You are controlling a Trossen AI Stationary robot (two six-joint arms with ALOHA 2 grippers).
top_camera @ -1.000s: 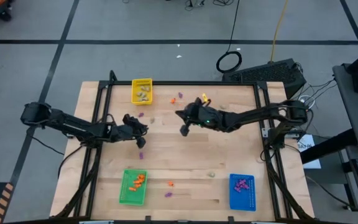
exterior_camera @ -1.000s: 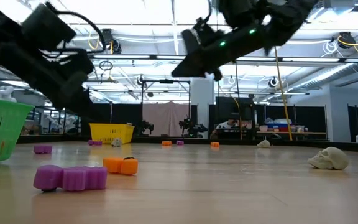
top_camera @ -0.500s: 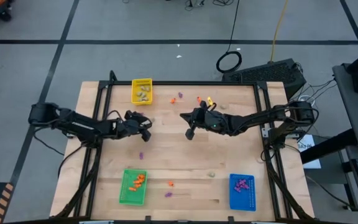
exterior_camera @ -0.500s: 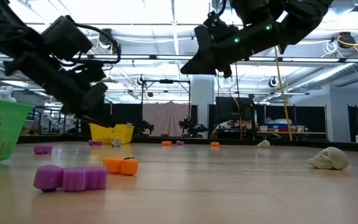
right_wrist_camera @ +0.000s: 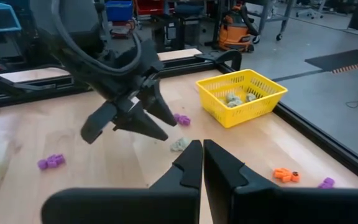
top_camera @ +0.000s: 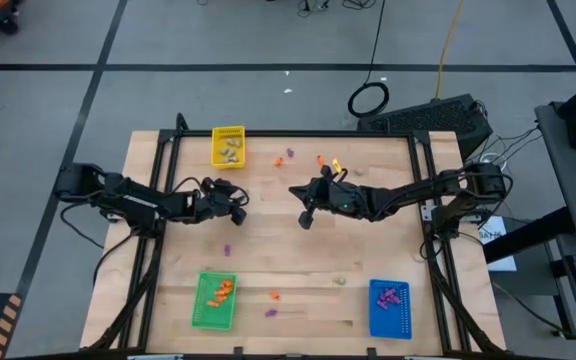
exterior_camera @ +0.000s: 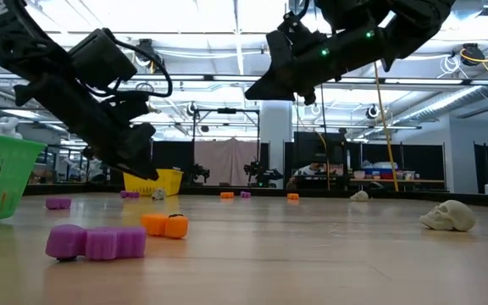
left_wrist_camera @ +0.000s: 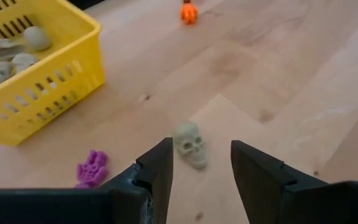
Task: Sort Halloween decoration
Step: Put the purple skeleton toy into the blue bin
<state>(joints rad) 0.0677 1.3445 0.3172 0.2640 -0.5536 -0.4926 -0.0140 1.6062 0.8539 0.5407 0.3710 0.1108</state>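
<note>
The Halloween decoration lies scattered over the wooden table (top_camera: 368, 250). A beige skull (left_wrist_camera: 190, 144) rests on the wood just ahead of my left gripper (left_wrist_camera: 201, 165), which is open, a finger on either side of it and clear of it. A purple trinket (left_wrist_camera: 92, 167) lies beside it. The right wrist view shows the same skull (right_wrist_camera: 180, 144) below my left gripper (right_wrist_camera: 129, 118). My right gripper (top_camera: 306, 218) hovers shut and empty above the table's middle. Beige pieces fill the yellow tray (top_camera: 228, 147).
A green tray (top_camera: 214, 300) with orange pieces stands at the near left, and a blue tray (top_camera: 389, 307) with purple ones at the near right. Loose orange pieces (top_camera: 319, 158) lie at the far edge. A second skull (exterior_camera: 449, 214), a purple piece (exterior_camera: 96, 241) and an orange piece (exterior_camera: 164, 224) lie near the front.
My left gripper has reached toward the far edge, come down over the skull, and opened. My right gripper has drifted a little toward the right, staying shut.
</note>
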